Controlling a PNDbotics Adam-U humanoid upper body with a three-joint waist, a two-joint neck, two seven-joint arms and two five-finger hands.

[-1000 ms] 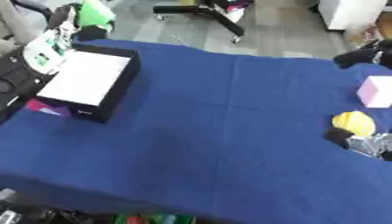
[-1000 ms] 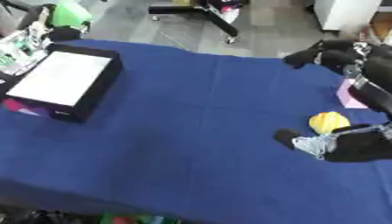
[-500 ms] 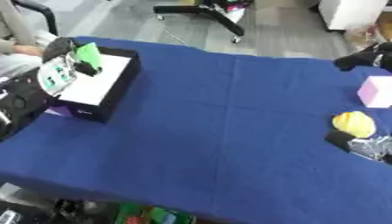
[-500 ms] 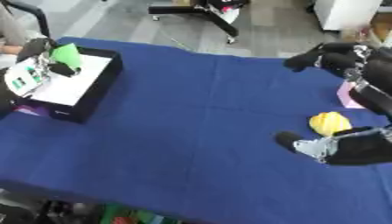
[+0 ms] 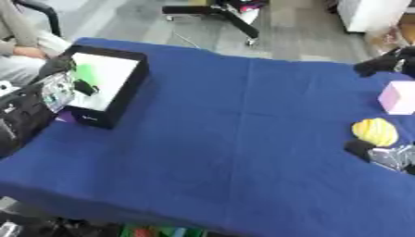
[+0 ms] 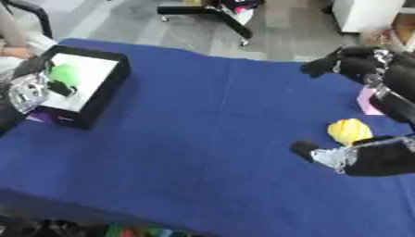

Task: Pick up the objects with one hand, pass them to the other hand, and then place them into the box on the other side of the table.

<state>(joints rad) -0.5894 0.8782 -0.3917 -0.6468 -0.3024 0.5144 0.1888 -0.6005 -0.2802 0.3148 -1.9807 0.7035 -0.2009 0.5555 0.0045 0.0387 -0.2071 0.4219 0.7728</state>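
A black box (image 5: pixel 129 88) with a white inside stands at the table's left side. My left hand (image 5: pixel 50 90) comes in from the left and is open around a green object (image 5: pixel 85 74), which lies on the box's white inside. My right hand (image 6: pixel 353 65) hangs at the far right above the table, fingers curled, with nothing seen in it. A yellow rounded object (image 6: pixel 348 131) and a pink block (image 5: pixel 399 97) lie on the blue cloth below it.
A silver and black part of my right arm (image 6: pixel 332 155) sits just beside the yellow object. Something purple (image 5: pixel 65 115) lies against the box's near left side. A seated person (image 5: pixel 24 41) is at the far left corner, and a chair base (image 5: pixel 215 11) stands beyond the table.
My left hand has carried the green object down from beyond the box's far left corner onto its white inside and opened. The right hand has barely moved.
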